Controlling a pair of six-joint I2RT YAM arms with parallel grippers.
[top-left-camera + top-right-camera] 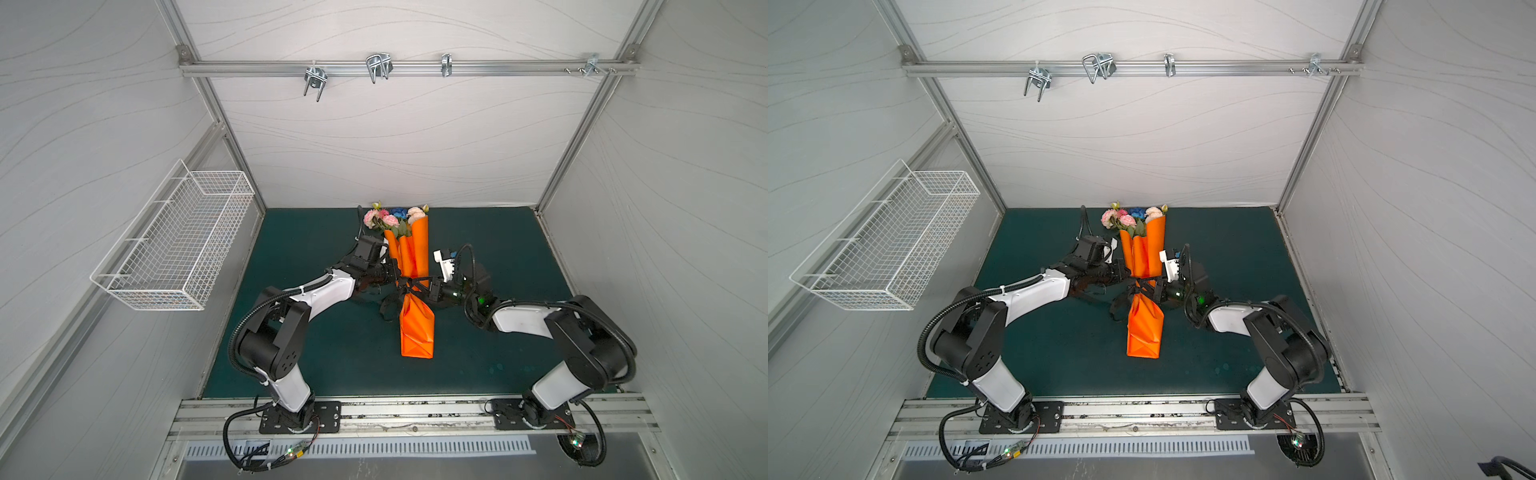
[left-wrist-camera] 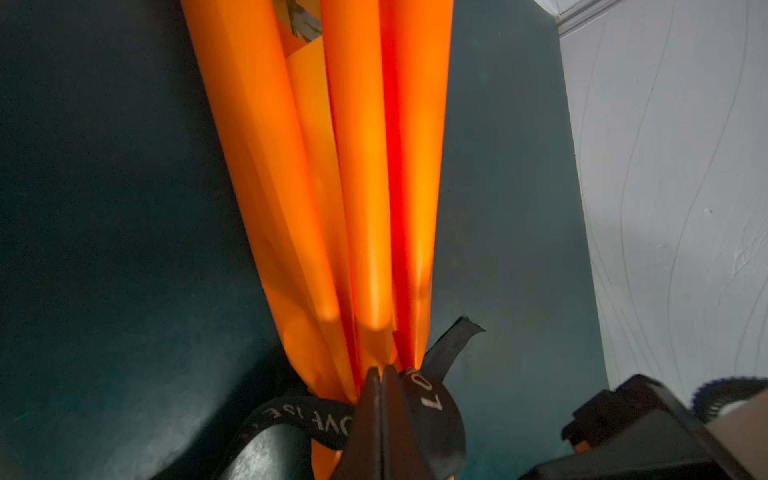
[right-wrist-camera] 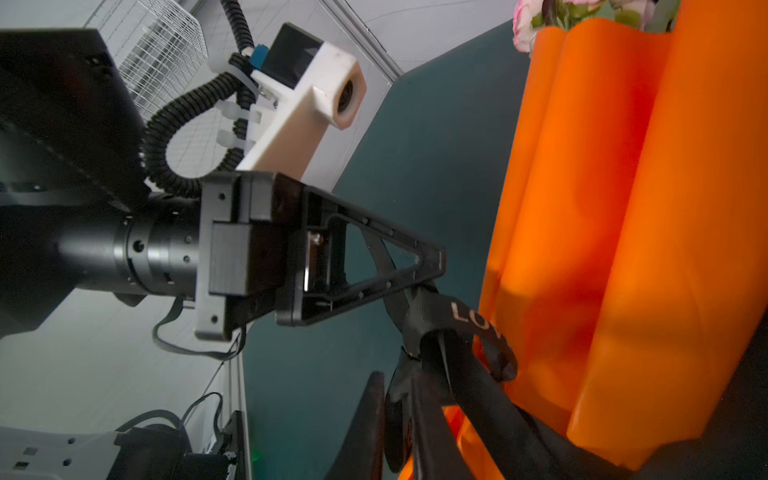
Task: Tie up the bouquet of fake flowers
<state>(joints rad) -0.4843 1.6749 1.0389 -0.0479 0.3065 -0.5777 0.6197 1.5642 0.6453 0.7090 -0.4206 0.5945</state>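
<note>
Orange paper wrap (image 1: 409, 253) holds bouquet of fake flowers (image 1: 395, 218), blossoms at 12 o'clock end — left jaws clamped on black ribbon (image 2: 432, 399), right jaws part open at it.

both top views are evenly lit and sharp, the walls (image 1: 395, 137) bright, lines bowing toward the edges. in the left wrist view the orange paper (image 2: 361, 187) glows, soft-focused; the mat (image 2: 104, 208) at 9 o'clock lies in shadow.

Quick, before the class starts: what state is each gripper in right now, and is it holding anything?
Left gripper: closed, pinching the black printed ribbon beside the orange paper wrap.
Right gripper: part open, apparently at another strand of that ribbon.
</note>
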